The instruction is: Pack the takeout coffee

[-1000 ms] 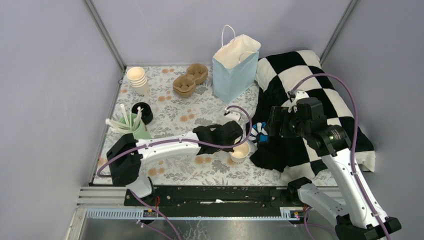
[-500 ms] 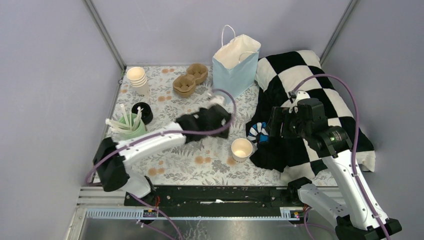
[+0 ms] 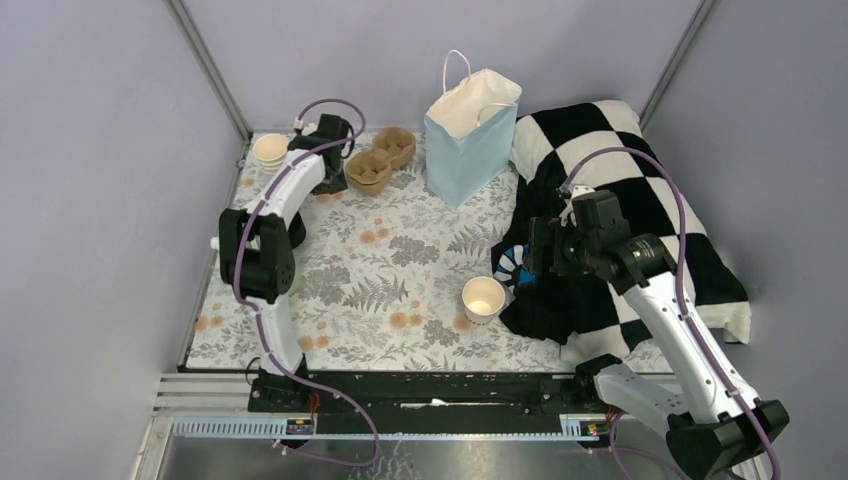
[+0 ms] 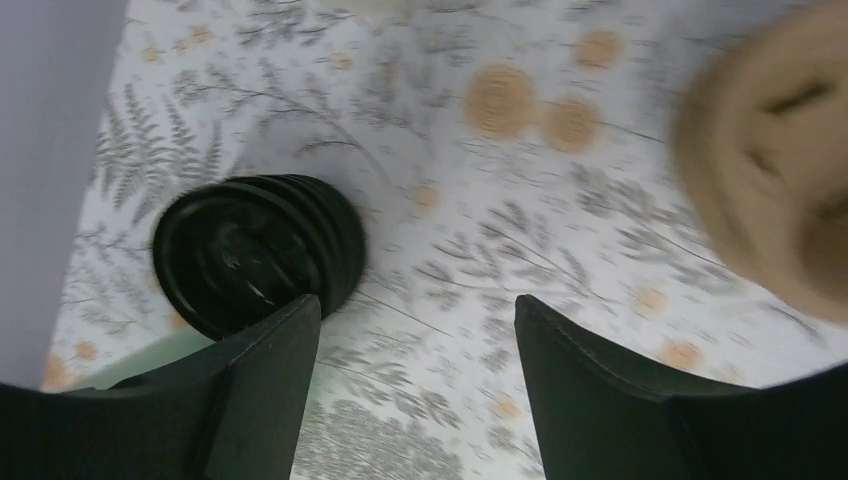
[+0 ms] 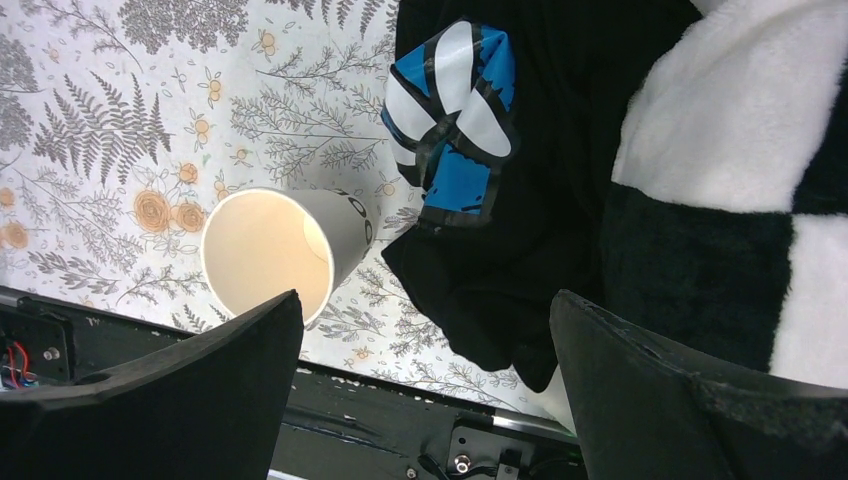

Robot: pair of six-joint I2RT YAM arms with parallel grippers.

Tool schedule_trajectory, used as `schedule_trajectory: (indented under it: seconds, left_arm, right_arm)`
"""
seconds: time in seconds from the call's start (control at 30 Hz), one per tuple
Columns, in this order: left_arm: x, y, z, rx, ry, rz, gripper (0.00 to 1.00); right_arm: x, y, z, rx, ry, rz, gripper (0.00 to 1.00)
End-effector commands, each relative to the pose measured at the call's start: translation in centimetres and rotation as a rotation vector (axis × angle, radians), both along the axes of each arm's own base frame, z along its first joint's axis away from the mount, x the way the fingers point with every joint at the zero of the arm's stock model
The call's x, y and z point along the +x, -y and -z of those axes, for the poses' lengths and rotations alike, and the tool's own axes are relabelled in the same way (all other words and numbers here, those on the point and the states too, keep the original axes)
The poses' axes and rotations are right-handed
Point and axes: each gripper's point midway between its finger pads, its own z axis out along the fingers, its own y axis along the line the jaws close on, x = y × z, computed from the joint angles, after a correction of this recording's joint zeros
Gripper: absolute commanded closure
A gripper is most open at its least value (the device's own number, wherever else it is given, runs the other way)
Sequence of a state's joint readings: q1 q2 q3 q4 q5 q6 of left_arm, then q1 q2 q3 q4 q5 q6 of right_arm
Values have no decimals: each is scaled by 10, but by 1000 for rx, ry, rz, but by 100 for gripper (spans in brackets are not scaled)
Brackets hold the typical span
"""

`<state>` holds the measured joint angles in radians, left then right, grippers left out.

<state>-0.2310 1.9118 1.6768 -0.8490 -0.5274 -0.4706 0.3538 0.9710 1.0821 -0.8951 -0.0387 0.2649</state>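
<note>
The left end effector (image 4: pixel 415 305) hangs with its fingers spread and nothing between them, far to the left of the blue bag (image 3: pixel 470 135), above the table (image 3: pixel 400 260). In its wrist view a stack of black lids (image 4: pixel 250 255) sits just past one finger. A blurred brown pulp carrier (image 4: pixel 770 160) fills the opposite edge; its wells look bare, though the blur leaves that unsure. A stack of cream cups (image 3: pixel 272 155), lidless, stands further left of the bag than the carrier.

The right end effector (image 5: pixel 425 300) also gapes wide and holds nothing. It hovers nearer than the bag and to its right, over the edge of a checkered blanket (image 3: pixel 620 170) and a blue-and-white striped item (image 5: pixel 450 110) lying on it.

The white paper cup (image 5: pixel 275 250) stands upright on the table, well nearer than the bag and beside the blanket's edge. It is lidless and empty. It lies below the right end effector, off to one finger's side, untouched, and well apart from the left one. The bag stands upright, mouth open, contents hidden.
</note>
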Motion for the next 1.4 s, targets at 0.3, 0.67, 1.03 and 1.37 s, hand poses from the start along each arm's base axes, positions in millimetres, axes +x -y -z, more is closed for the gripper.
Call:
schedule_trajectory:
  seconds: [0.3, 0.67, 1.03, 1.37]
  left_arm:
    - [6, -73, 11, -27, -58, -226, 46]
    - [-5, -87, 36, -91, -91, -283, 47]
    - [-3, -88, 34, -85, -77, -276, 65]
    - [-1, -85, 39, -99, -83, -272, 63]
  right_arm:
    - [18, -13, 4, -86, 35, -96, 0]
    - [20, -19, 5, -94, 38, -123, 0]
    - [24, -21, 4, -93, 37, -117, 0]
    - [23, -21, 4, -93, 38, -119, 0]
